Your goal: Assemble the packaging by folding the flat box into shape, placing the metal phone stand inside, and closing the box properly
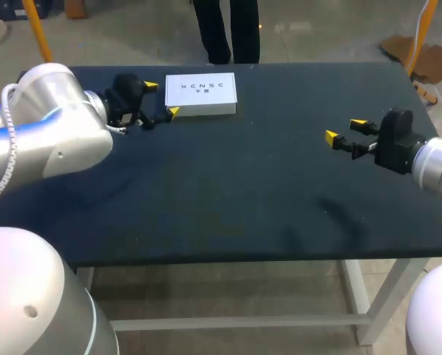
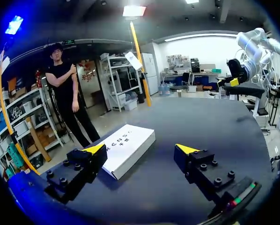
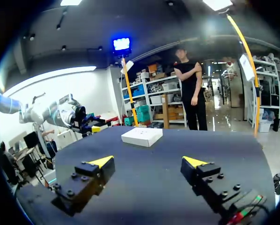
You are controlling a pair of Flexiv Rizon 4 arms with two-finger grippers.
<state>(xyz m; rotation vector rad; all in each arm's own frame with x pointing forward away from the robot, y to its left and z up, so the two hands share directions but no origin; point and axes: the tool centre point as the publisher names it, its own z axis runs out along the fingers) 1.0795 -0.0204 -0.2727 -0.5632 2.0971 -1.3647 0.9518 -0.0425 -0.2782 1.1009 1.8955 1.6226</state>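
My L gripper (image 1: pixel 162 99) spread wide, just beside white box (image 1: pixel 200 95) on black table (image 1: pixel 228 192), R gripper (image 1: pixel 345 130) also spread, well apart from box

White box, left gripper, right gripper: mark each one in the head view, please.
white box (image 1: pixel 200 90): head view, middle of its top face.
left gripper (image 1: pixel 162 99): head view, midway between its yellow tips.
right gripper (image 1: pixel 345 129): head view, midway between its yellow tips.
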